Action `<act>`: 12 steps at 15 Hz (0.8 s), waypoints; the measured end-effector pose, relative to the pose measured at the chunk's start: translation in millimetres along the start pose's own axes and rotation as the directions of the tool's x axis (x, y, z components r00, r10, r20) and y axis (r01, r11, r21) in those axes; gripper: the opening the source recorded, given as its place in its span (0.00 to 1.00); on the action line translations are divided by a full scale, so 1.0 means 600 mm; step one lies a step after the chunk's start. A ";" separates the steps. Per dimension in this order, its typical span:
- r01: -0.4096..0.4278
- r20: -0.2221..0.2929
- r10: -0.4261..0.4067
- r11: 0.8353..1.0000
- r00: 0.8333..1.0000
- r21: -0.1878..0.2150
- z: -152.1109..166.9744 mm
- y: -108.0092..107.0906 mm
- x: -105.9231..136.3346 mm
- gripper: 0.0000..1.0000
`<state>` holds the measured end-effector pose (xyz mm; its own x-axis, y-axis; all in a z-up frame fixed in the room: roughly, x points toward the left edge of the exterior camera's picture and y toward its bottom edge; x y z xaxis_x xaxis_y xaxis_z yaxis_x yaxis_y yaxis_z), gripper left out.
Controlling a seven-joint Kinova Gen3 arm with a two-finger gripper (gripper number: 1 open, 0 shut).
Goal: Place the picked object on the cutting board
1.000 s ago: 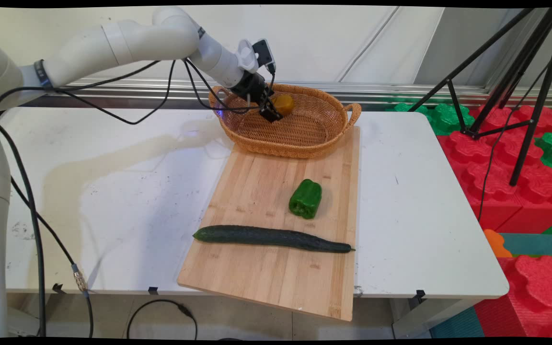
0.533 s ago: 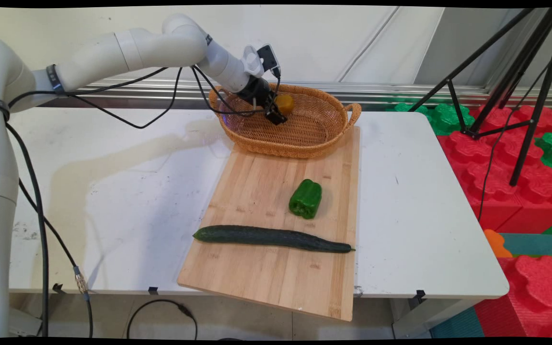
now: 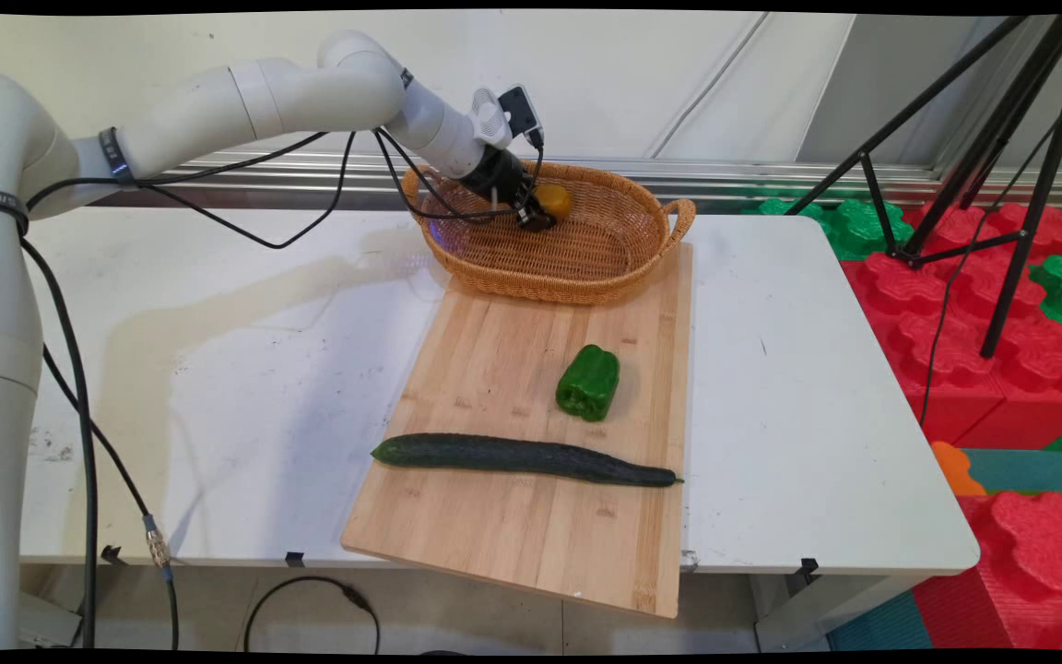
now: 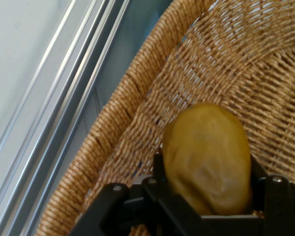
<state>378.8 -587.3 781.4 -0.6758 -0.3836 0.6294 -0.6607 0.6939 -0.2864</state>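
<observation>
Yellow-brown rounded potato (image 4: pixel 206 160) sits clamped between the black two-finger gripper (image 3: pixel 536 216) by the oval wicker basket's (image 3: pixel 586 263) far rim.

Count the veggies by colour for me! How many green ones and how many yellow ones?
Green: 2, a blocky green bell pepper and a long dark green cucumber.
Yellow: 1, a rounded yellow-brown potato in the woven wicker basket.
Total: 3.

A green pepper (image 3: pixel 588 382) and cucumber (image 3: pixel 524 458) lie on the cutting board (image 3: pixel 494 360).
</observation>
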 end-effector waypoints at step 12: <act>0.019 -0.059 -0.020 1.000 0.998 -0.025 -0.100 -0.010 -0.003 0.00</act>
<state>403.6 -554.1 824.9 -0.6421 -0.3610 0.6762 -0.6647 0.7016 -0.2566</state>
